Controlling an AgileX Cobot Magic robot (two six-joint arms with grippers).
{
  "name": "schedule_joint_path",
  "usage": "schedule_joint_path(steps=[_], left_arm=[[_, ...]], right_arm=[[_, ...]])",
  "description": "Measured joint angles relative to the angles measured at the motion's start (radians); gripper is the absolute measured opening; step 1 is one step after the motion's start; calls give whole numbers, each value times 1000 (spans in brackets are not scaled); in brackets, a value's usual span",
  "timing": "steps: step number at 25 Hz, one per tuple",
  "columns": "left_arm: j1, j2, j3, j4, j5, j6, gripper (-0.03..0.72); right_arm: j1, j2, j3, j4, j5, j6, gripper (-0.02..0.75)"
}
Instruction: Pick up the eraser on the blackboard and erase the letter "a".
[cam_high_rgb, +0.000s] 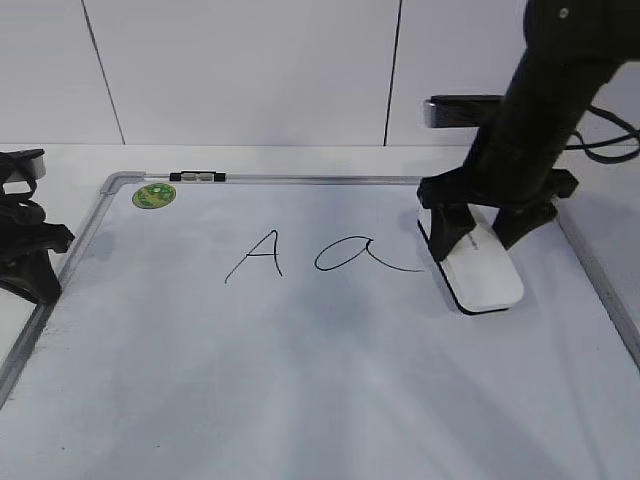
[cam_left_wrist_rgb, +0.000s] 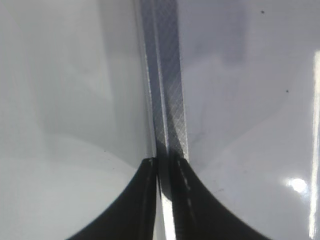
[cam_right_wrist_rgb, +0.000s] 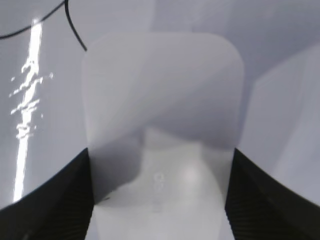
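The white eraser (cam_high_rgb: 485, 270) lies on the blackboard (cam_high_rgb: 300, 380), a white board with a silver frame, just right of the letter "a" (cam_high_rgb: 350, 255). My right gripper (cam_high_rgb: 485, 240) straddles the eraser from above, one finger on each long side. In the right wrist view the eraser (cam_right_wrist_rgb: 160, 100) fills the space between the fingers (cam_right_wrist_rgb: 160, 200), which touch its edges; the tail stroke of the "a" (cam_right_wrist_rgb: 75, 30) shows at top left. My left gripper (cam_high_rgb: 30, 260) rests at the board's left edge, shut and empty (cam_left_wrist_rgb: 165, 165), above the metal frame (cam_left_wrist_rgb: 167, 100).
A capital "A" (cam_high_rgb: 262, 255) is written left of the "a". A green round sticker (cam_high_rgb: 154, 195) sits at the board's far left corner. A small dark clip (cam_high_rgb: 197, 177) lies on the top frame. A white wall stands behind the table.
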Motion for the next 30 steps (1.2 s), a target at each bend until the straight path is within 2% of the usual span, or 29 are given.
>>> schedule_joint_path(steps=[7, 16, 21, 30], left_arm=[[0, 0, 0, 0, 2, 0, 63], [0, 0, 0, 0, 2, 0, 63], [0, 0, 0, 0, 2, 0, 64], [0, 0, 0, 0, 2, 0, 67]], right_arm=[[2, 207, -229, -16, 71, 8, 568], [30, 254, -265, -50, 76, 11, 568], [85, 267, -279, -86, 63, 13, 568], [218, 339, -406, -87, 66, 14, 567]])
